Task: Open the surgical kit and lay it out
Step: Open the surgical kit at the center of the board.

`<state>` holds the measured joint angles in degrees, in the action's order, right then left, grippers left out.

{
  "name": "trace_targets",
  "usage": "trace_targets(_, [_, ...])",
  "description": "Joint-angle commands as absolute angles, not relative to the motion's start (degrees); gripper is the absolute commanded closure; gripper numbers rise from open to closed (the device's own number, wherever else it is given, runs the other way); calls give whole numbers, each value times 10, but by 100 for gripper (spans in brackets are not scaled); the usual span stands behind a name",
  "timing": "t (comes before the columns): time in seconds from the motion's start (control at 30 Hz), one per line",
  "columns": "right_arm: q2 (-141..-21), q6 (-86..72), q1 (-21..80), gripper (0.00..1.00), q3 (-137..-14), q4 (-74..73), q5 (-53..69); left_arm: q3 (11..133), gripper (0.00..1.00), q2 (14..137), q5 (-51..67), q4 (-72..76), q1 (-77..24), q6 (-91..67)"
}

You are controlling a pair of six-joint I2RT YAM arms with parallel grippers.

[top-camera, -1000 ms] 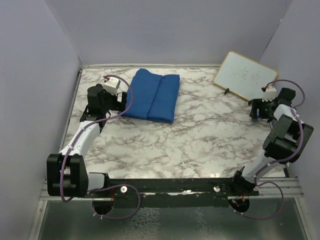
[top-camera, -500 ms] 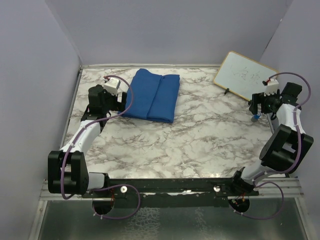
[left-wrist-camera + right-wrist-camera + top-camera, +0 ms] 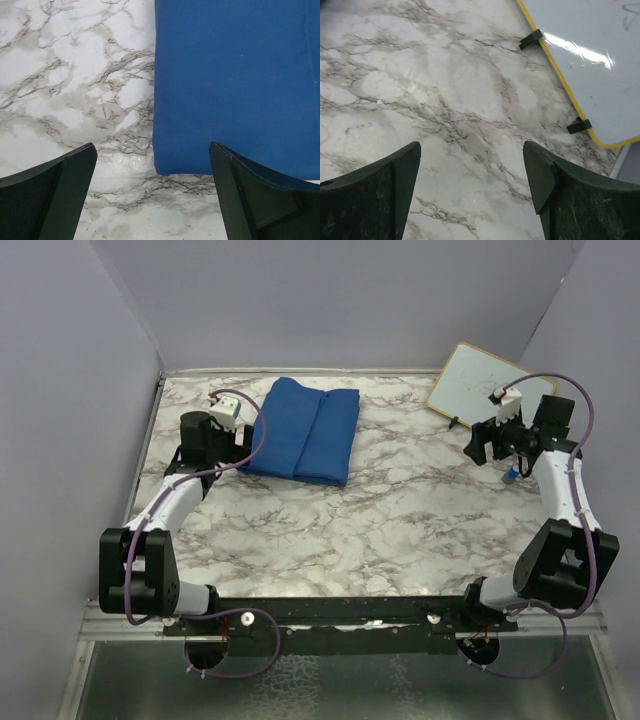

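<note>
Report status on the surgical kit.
Left end effector open, at corner of the blue wrap. Right end effector open, over the table beside the whiteboard. Wrap folded shut. Nothing in the way.

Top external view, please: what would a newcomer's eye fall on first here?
The folded royal-blue wrap stands out at the far left of the marble table, with the open left gripper by its near left corner. The whiteboard stands propped in the far right corner, the open right gripper just in front of it.
</note>
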<state>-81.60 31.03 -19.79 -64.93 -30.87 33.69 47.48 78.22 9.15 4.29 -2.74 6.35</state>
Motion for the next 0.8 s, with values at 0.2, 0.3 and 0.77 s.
trace_targets(0.2, [-760,246,-148,20,-610,-333,466,516,3,820,179,53,-41,53])
trace_targets(0.3, [-752,250,-120,20,-603,-345,475,529,3,831,190,51,-51,68])
trace_targets(0.77, [-766,214,-23,22,-609,-335,475,622,2,893,175,-2,-131,176])
